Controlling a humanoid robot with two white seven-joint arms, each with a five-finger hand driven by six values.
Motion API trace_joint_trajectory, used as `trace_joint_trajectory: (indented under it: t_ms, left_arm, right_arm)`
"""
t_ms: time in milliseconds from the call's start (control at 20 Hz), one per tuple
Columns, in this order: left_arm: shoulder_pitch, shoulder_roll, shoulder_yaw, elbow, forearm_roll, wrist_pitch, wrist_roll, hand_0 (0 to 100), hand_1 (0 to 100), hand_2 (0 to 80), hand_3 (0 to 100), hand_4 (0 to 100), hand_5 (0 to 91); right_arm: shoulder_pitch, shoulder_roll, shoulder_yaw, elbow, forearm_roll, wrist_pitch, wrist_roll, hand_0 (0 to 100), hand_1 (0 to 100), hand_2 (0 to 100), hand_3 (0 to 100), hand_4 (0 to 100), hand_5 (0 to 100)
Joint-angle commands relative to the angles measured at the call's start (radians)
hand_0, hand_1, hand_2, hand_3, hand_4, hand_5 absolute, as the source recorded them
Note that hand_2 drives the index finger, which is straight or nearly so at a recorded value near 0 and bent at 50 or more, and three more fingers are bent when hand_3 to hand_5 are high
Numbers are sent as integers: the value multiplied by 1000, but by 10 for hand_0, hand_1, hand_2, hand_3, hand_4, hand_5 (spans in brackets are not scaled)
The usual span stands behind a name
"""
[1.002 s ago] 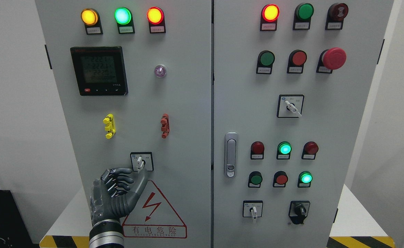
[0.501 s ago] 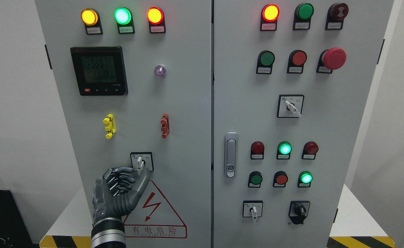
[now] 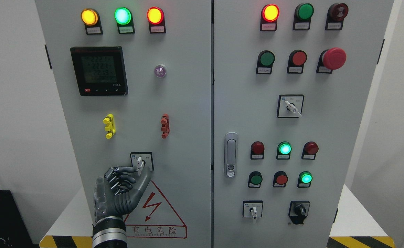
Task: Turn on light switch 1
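The selector switch [image 3: 141, 161] sits low on the left cabinet door, a white lever in a black-framed square plate, and the lever points straight down. My left hand [image 3: 140, 169], dark grey with jointed fingers, comes up from the bottom edge just below the switch. Its fingers are curled. The index fingertip and the thumb [image 3: 146, 174] lie on either side of the lever's lower end, pinching it. The right hand does not show.
A red-edged warning triangle [image 3: 153, 210] lies under the hand. Yellow [image 3: 109, 125] and red [image 3: 165, 125] clips sit above the switch, then a meter [image 3: 98, 70] and lit lamps. The right door carries buttons, a red mushroom stop [image 3: 333, 58], a handle [image 3: 231, 155] and more switches.
The left hand has crept slightly right and up, bringing the thumb and index finger closer around the lever's lower end. The lever has not turned.
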Motion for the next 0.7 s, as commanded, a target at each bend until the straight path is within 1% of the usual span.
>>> trace_joint_trajectory:
  t_ms: [0, 651]
  left_arm:
    - [-2, -1, -2, 5, 0, 1, 2, 96, 759, 568, 825, 830, 733]
    - [-11, -1, -5, 5, -2, 15, 2, 102, 727, 580, 842, 841, 749]
  right_arm:
    - [0, 0, 0, 0, -25, 1, 0, 0, 0, 0, 0, 0, 0]
    - [0, 0, 0, 0, -25, 1, 0, 0, 0, 0, 0, 0, 0]
